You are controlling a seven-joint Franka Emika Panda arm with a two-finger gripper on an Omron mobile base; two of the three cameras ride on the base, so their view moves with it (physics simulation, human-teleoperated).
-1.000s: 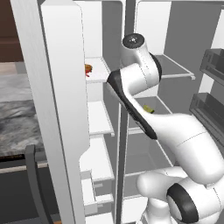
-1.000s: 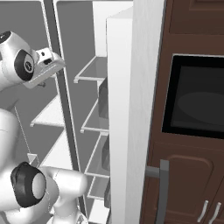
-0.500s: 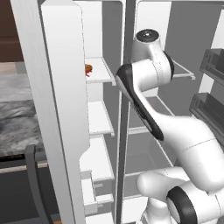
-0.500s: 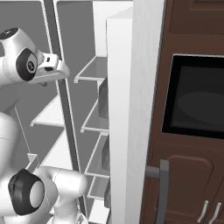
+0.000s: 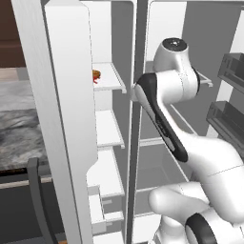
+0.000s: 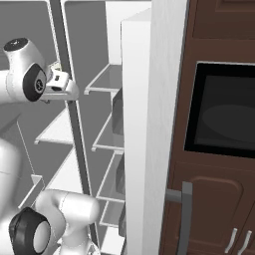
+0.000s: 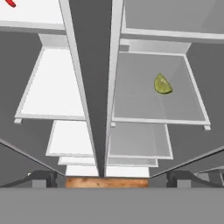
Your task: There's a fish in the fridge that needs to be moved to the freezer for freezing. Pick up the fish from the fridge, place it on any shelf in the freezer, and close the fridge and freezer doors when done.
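Note:
The fish (image 5: 95, 80) is a small red sliver on the freezer's (image 5: 108, 128) top white shelf, beside a brown lump (image 5: 97, 73). The hand view catches its red tip at the upper left corner (image 7: 11, 2). My gripper (image 7: 107, 178) is open and holds nothing. It looks down along the post between the freezer and the grey-lined fridge (image 7: 153, 92). My hand (image 6: 61, 88) hangs in front of that post, right of the fish's shelf. Both doors stand open: the freezer door (image 5: 62, 119) at the left, the fridge door (image 6: 144, 129) at the right.
A yellow-green fruit wedge (image 7: 162, 84) lies on a grey fridge shelf. Dark bins (image 5: 228, 119) line the inside of the fridge door. Brown cabinets with a black oven (image 6: 224, 114) stand to the right. A grey stone counter (image 5: 19, 124) lies left of the freezer door.
My arm has swung right, carrying the open hand away from the freezer's top shelf to the middle post. The fish stays on that shelf.

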